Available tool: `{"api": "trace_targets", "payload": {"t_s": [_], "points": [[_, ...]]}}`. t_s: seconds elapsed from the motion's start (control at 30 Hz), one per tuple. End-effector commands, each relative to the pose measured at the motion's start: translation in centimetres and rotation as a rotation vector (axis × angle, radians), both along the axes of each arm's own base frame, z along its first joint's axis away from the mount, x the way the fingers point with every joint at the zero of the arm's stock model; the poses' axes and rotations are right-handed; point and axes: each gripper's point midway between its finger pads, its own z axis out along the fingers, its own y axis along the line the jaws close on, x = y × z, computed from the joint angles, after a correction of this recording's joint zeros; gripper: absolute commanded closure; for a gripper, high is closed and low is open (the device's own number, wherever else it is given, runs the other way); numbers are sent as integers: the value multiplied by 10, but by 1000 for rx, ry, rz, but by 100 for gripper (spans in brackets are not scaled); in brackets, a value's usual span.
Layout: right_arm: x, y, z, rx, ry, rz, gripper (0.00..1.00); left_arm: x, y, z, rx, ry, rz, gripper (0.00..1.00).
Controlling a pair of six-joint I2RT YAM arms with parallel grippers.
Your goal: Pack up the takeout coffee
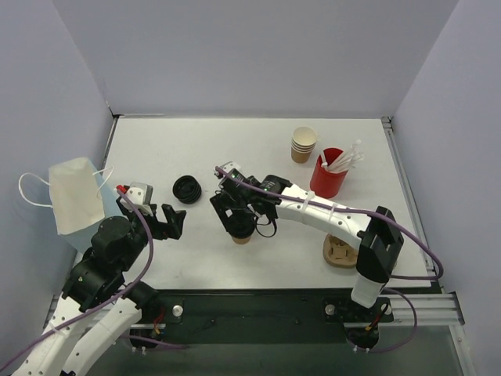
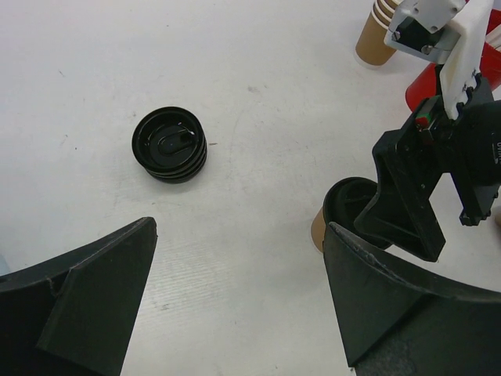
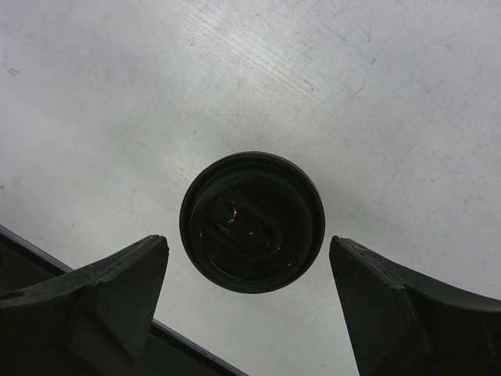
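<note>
Cup position: the takeout coffee [image 3: 252, 222] stands upright on the surface [image 1: 156, 149], near the middle and a little toward the near edge. Its long axis is vertical. In the right wrist view we look straight down that axis and see only the round black lid.

Which arm: the right gripper [image 3: 246, 244] is directly over the cup. The left gripper [image 2: 235, 251] is well apart, off to the cup's left, with the cup at the right edge of its own view. The right arm is clearly the nearer one.

Right gripper: the jaws stand wide, one finger on each side of the lid. White surface shows in both gaps, so nothing is touched and nothing is held. The lid looks close to centred between them. We cannot tell for certain whether the tips are level with the lid or above it. From the left wrist view, one finger crosses in front of the cup's rim, so we judge they are low.

Left gripper: also spread wide and empty, with only bare surface between its fingers. The stack of loose lids [image 2: 170, 145] lies ahead of it, untouched.

Our reading: the coming move depends on this top-down straddle. If a grasp comes next, the jaws would need to close squarely across the lid or the wall below it. The white bag [image 1: 74, 196] sits at the far left, beside the left arm, well away from the cup.
</note>
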Motion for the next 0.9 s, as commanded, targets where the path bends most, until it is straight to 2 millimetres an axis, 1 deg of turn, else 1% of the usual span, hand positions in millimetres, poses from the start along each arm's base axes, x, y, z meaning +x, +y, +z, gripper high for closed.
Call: {"api": "trace_targets", "payload": {"t_s": [0.0, 0.17, 0.3, 0.4, 0.47, 0.6, 0.73, 0.87], "points": [[4, -7, 3, -65, -25, -13, 12, 1, 4, 15, -11, -52, 14, 3], [4, -4, -6, -83, -8, -7, 13, 0, 5, 16, -15, -58, 16, 3], [-4, 1, -15, -79, 32, 10, 15, 1, 6, 15, -13, -57, 21, 3], [-8, 0, -26, -101, 51, 7, 17, 1, 6, 14, -12, -53, 22, 3], [-10, -4, -36, -121, 65, -5, 20, 1, 6, 14, -11, -54, 25, 3], [-17, -16, -62, -175, 104, -29, 25, 1, 6, 14, -10, -52, 25, 3], [-24, -23, -76, -199, 129, -49, 32, 2, 7, 14, -7, -47, 32, 3], [-32, -30, -92, -233, 147, -71, 32, 1, 8, 15, -12, -55, 33, 3]]}}
